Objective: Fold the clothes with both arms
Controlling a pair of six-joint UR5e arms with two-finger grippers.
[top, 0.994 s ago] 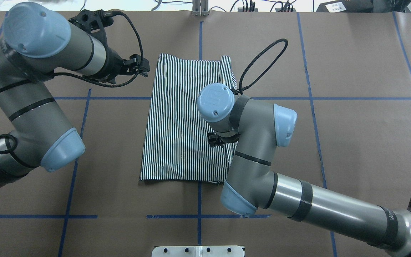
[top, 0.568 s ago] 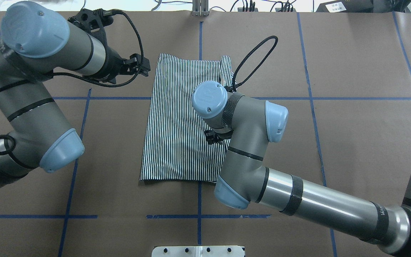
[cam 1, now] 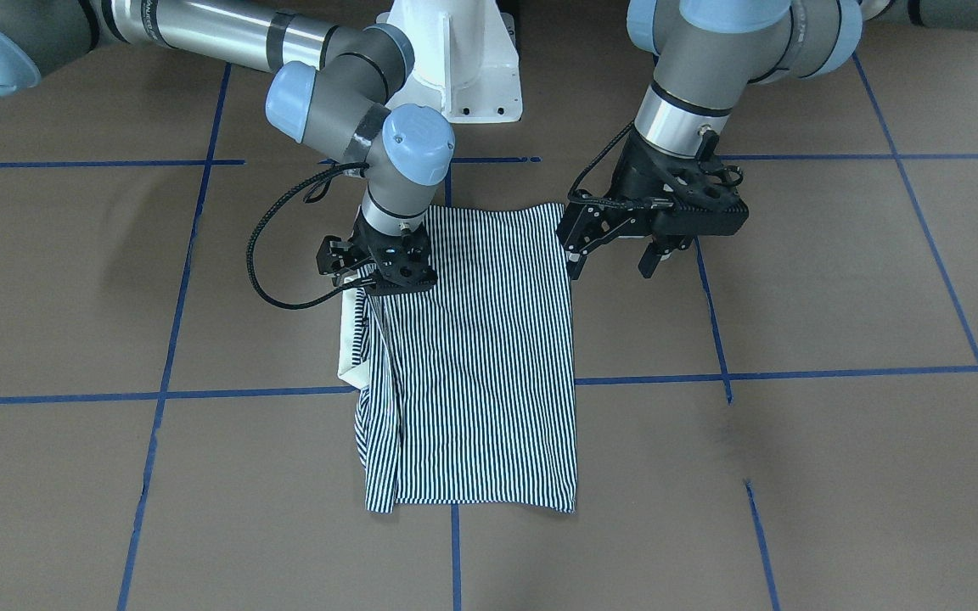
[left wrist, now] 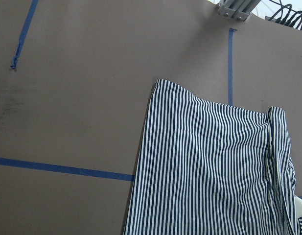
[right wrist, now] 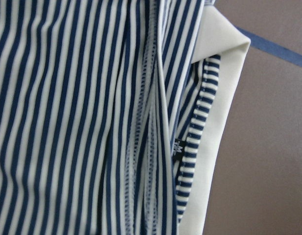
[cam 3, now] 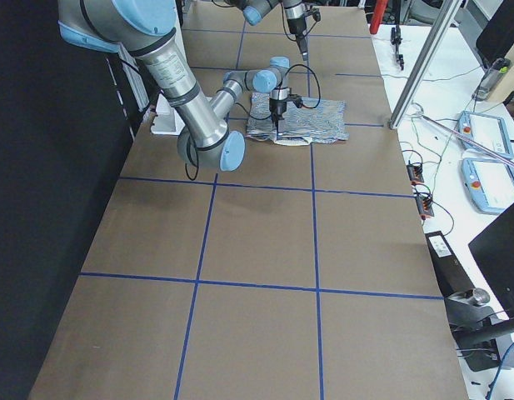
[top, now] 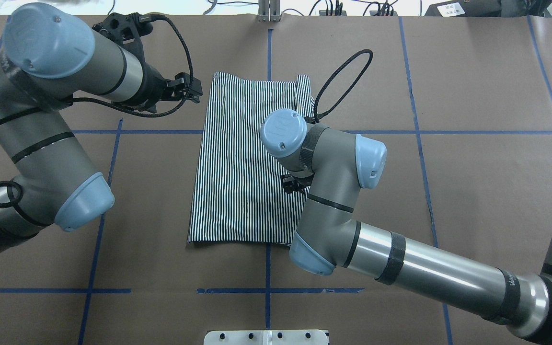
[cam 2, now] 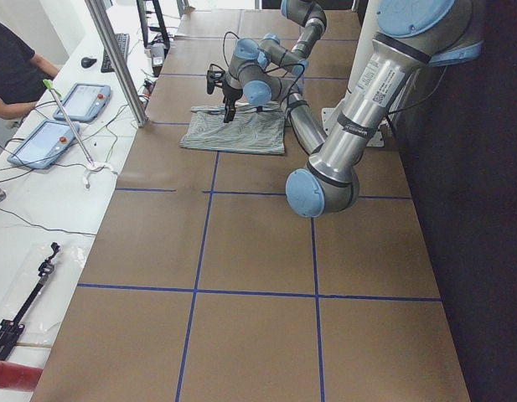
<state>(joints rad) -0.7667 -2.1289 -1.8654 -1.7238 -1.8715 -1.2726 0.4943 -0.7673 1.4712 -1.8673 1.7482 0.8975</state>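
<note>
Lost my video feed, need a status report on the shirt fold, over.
Left gripper open, beside the polo shirt. Right gripper low on its collar-side fold, grip unreadable. Shirt folded lengthwise, flat. No obstruction seen.

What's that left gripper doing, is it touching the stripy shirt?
Apart. The overhead view shows bare brown table between the left gripper and the edge of the shirt.

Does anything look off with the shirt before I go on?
Yes. The cream collar sticks out past the shirt's folded edge on the robot's right side, near the right tool, and the striped layers bunch up there. The opposite long edge lies straight.
</note>
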